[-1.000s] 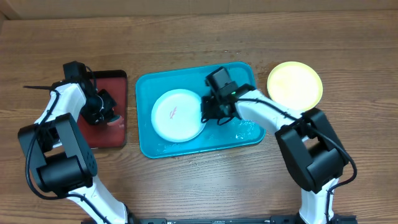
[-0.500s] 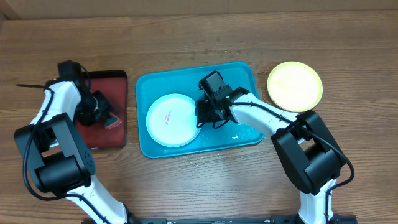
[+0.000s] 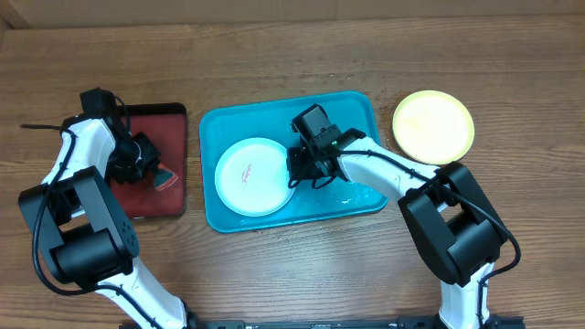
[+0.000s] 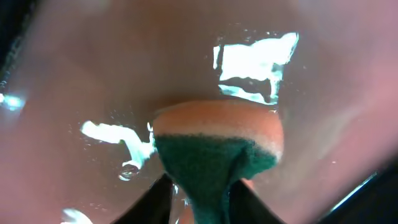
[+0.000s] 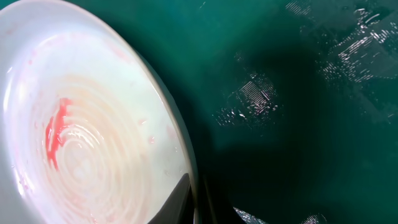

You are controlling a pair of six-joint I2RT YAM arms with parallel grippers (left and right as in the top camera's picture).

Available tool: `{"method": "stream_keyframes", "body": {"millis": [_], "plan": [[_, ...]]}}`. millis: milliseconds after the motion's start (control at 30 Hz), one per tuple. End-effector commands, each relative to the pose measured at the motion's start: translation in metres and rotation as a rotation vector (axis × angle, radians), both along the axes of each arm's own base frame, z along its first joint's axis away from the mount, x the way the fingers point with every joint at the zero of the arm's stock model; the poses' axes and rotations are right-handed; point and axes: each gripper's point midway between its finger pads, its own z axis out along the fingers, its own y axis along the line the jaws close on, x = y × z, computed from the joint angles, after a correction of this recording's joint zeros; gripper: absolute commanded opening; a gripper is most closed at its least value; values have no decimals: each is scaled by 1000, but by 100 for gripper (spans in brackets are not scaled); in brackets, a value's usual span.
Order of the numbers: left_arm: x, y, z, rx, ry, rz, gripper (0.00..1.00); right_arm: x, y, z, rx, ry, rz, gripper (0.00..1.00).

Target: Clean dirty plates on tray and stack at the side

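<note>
White plate (image 3: 247, 178): lies flat in the left half of the teal tray (image 3: 358, 110), with a red smear (image 5: 55, 134) across its ribbed middle.
Right gripper (image 5: 195, 198): at the plate's right rim, jaws nipped on the thin edge, one finger above and one below as far as I can make out.
Handling: I'd judge the plate light, stiff plastic. It looks wet and slick, so it is likely to skate on the shiny tray. The raised rim is the only place to take hold.
Left gripper (image 4: 199, 200): jaws pinched on the green scouring side of a sponge (image 4: 217, 143), orange foam facing out. The sponge is soft and squashes in the grip.
Dark red tray (image 3: 169, 119): wet and glossy beneath the sponge.
Yellow-green plate (image 3: 433, 126): on the table (image 3: 274, 55), just right of the teal tray, looking clean.
Writing: no brand, label or lettering readable anywhere.
</note>
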Motion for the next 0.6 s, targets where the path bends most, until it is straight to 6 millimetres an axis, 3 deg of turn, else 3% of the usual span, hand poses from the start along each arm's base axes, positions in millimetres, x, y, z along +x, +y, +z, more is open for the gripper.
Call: {"method": "stream_keyframes", "body": {"millis": [0,100,400,567], "plan": [[-2,-5,2,-19,-5,-4,24,0,-7,-17,-51,16,-17,8],[-1,-6,3,-21,-8,-6,4,0,-7,-17,-51,16,-17,8],[11,1,46,-28,-14,0,4,2,-10,-18,-68,4,-26,4],[12,0,39,-11,-20,-8,4,4,-10,-17,-66,-5,-27,4]]}}
